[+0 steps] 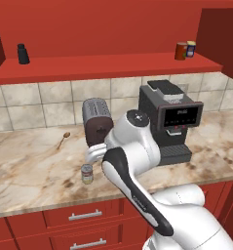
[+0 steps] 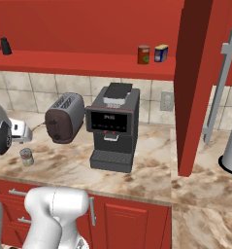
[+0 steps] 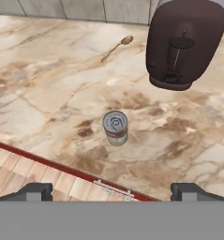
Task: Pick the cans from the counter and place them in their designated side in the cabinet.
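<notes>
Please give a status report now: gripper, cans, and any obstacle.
Gripper open, above the counter, holding nothing. Silvery can upright on counter near front edge; red can on cabinet shelf. Toaster behind silvery can, apart from it.

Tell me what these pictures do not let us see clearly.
- Silvery can: label text too small in both base views; hand view shows mostly its top.
- Claw: partly hidden behind the arm in the left base view.
- Black shaker: too small for detail.
- Toaster: top cut by the hand view's edge.
</notes>
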Controlling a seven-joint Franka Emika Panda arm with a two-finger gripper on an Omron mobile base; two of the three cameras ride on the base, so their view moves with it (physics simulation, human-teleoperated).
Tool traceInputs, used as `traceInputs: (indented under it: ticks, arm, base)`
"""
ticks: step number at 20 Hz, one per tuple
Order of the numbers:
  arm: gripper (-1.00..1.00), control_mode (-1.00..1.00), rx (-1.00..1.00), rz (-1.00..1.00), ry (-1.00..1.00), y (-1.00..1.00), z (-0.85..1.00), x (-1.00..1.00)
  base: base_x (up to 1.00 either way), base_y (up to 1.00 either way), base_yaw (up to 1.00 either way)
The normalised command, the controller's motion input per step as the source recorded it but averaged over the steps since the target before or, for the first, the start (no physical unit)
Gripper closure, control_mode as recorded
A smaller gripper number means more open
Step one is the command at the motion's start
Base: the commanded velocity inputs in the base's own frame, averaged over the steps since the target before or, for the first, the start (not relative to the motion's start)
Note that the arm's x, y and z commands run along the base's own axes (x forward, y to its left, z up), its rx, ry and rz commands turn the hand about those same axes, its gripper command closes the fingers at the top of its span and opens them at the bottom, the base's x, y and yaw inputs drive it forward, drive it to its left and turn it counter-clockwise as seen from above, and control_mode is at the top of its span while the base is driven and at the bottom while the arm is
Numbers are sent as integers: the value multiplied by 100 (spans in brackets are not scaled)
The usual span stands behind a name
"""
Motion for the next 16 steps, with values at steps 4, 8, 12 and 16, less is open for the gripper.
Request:
traceInputs:
  ticks: [4,8,12,16]
  arm:
    - [-100,-100,0,0,0,6,-19,10]
    - [-100,-100,0,0,0,4,-18,12]
    - [-100,-100,0,0,0,1,-20,13]
    - [-100,-100,0,0,1,3,-20,14]
  base:
    - [0,0,0]
    - [0,0,0]
    - [0,0,0]
    - [0,0,0]
